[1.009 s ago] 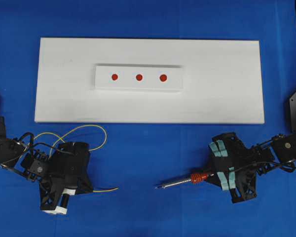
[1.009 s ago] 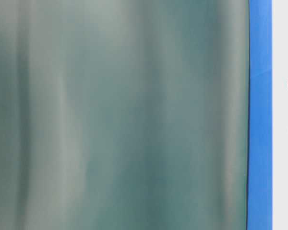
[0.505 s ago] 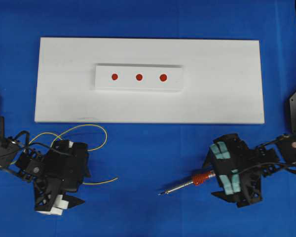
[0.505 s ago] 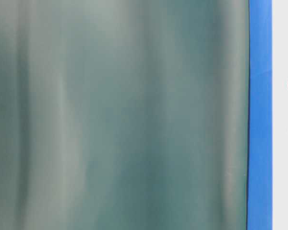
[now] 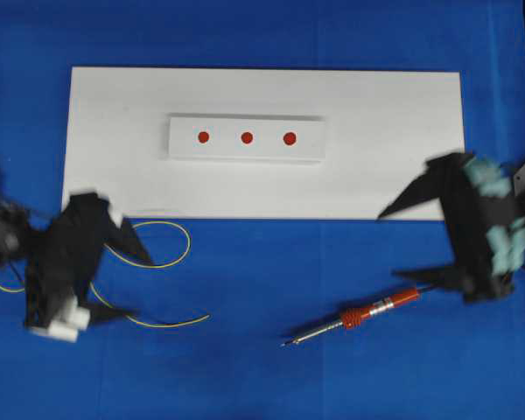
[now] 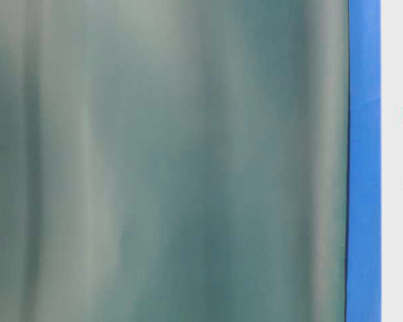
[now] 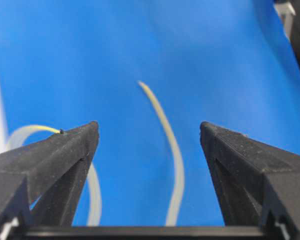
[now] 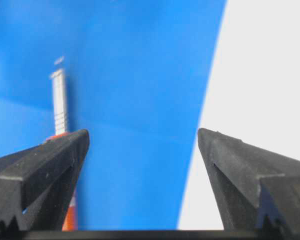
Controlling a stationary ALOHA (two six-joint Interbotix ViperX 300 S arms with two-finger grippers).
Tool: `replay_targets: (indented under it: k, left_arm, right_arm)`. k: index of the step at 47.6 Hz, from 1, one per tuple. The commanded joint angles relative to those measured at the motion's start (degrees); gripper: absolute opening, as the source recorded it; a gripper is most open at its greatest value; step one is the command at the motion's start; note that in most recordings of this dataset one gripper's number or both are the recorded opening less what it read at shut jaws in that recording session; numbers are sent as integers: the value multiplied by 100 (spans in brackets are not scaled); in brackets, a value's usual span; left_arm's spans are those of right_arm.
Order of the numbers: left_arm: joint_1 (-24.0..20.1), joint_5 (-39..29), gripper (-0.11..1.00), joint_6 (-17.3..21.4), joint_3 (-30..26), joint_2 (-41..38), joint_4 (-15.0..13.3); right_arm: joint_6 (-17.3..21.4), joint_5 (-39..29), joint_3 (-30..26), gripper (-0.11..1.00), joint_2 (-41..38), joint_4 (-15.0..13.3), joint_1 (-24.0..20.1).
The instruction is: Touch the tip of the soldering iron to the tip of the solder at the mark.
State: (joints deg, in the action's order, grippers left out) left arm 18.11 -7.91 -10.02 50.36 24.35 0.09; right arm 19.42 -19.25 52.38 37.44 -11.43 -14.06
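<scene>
While lying loose on the blue cloth [image 5: 262, 280] below the white board [image 5: 394, 131], soldering iron [image 5: 354, 317] and solder [image 5: 162, 262] held by nothing. Left gripper [image 5: 122, 284] spread wide over the solder's loops, grasping nothing. Right gripper [image 5: 416, 241] released too, near the iron's handle end, at the board's lower right corner. Three red marks [image 5: 247, 137] on the board's raised strip.

I see both arms smeared by motion blur overhead; table-level view mostly blocked by blurred grey-green surface; solder [image 5: 162, 262] runs under left gripper [image 5: 114, 276]; soldering iron [image 8: 60, 107] blurred, partly behind right gripper's [image 8: 142, 140] finger
</scene>
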Motion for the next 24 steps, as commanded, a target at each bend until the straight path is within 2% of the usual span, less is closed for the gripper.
replay_targets:
  k: [1,11,24]
  left_arm:
    - [-272,18,77,176,35,413,18]
    - [-800,70,77,659,457,1318,18]
    - [-1081,79,77,765,1099,2672,18]
  right_arm:
    - [9,-44,-26,85,448,-141,264]
    - [9,-466,35,85,1345,-378,624]
    - [9,-650,439,85,2162,-527,861]
